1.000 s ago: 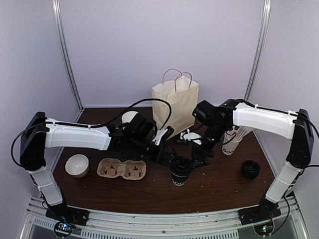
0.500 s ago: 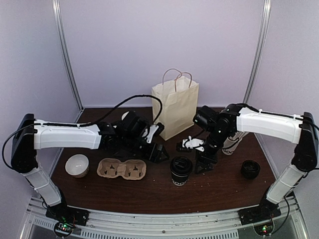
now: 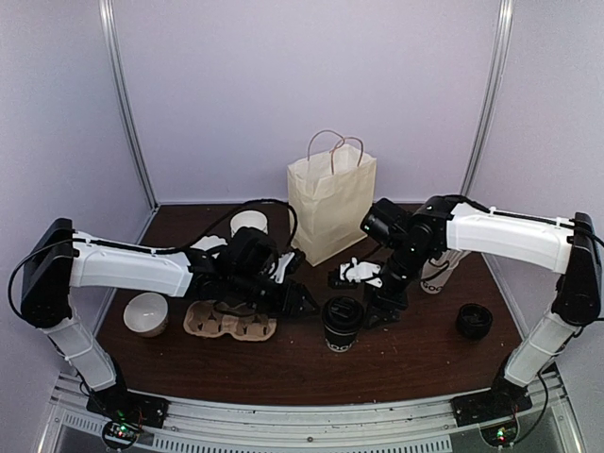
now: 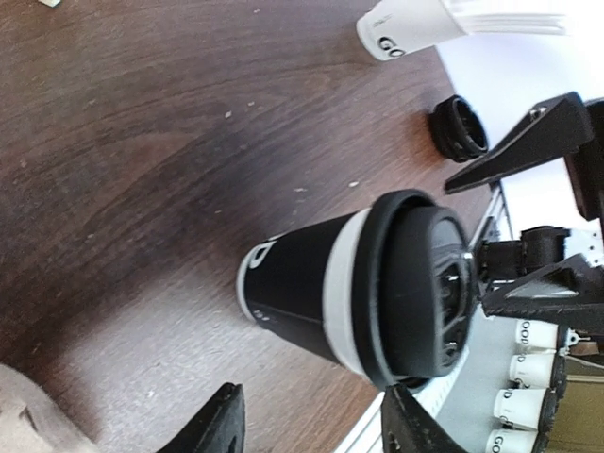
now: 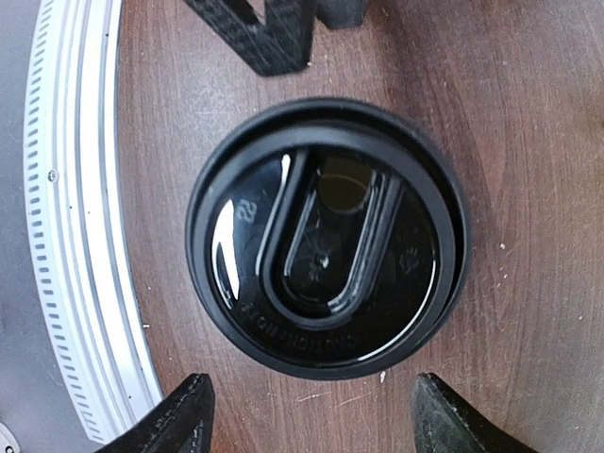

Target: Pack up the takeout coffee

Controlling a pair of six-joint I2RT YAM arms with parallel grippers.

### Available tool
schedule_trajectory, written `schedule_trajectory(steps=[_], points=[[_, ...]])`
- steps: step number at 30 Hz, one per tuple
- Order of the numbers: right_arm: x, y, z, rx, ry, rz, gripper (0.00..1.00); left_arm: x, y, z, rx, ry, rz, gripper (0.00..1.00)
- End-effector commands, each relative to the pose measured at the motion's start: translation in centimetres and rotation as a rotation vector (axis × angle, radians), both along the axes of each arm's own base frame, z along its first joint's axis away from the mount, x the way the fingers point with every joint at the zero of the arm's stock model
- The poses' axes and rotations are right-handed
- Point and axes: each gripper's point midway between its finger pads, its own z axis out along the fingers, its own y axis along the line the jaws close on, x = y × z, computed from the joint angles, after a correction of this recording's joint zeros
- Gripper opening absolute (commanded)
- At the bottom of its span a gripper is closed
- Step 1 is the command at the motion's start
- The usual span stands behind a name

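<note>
Takeout coffee (image 3: pixel 342 324), left claw (image 3: pixel 308 304) low, just beside

Counts, bench view:
- lidded black cup (image 3: pixel 341 324): 1
- white lettered cup (image 3: pixel 436 280): 1
- paper bag (image 3: pixel 330 203): 1
- cardboard cup carrier (image 3: pixel 226 327): 1
- white bowl (image 3: pixel 146 313): 1
- white round container (image 3: pixel 248 223): 1
- loose black lid (image 3: pixel 473 321): 1

Dark wood counter (image 3: pixel 283 363), plain pale lilac walls (image 3: pixel 302 85), two metal corner posts (image 3: pixel 127 104), grey slotted rail (image 3: pixel 311 415) at near edge.

Overhead view; wrist views close on cup (image 5: pixel 326 250)
</note>
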Motion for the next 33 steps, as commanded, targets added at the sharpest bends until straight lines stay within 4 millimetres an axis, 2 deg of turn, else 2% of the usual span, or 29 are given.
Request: schedule_trajectory(steps=[1,5,12,24,28,33], points=[[0.4,1.2,0.6,0.014,-0.043,0.029,0.75,0.4,-1.7,2.5,-0.124,0.001,-0.005,0.48],[0.3,1.6,0.6,0.016,-0.050,0.041,0.75,0.4,-1.9,2.3,-0.124,0.015,-0.006,0.38],[0.5,2.0,0.3,0.001,-0.090,0.062,0.77,0.4,-2.2,1.9,-0.126,0.033,-0.010,0.29],[0.5,2.6,-0.6,-0.026,-0.103,0.086,0.78,0.3,-3.0,1.0,-0.135,0.068,-0.026,0.28],[0.3,2.7,-1.1,-0.026,-0.089,0.087,0.76,0.2,-3.3,1.3,-0.153,0.071,-0.033,0.26],[0.2,3.0,-1.3,-0.016,-0.077,0.074,0.71,0.4,-3.3,1.8,-0.158,0.064,-0.023,0.31]])
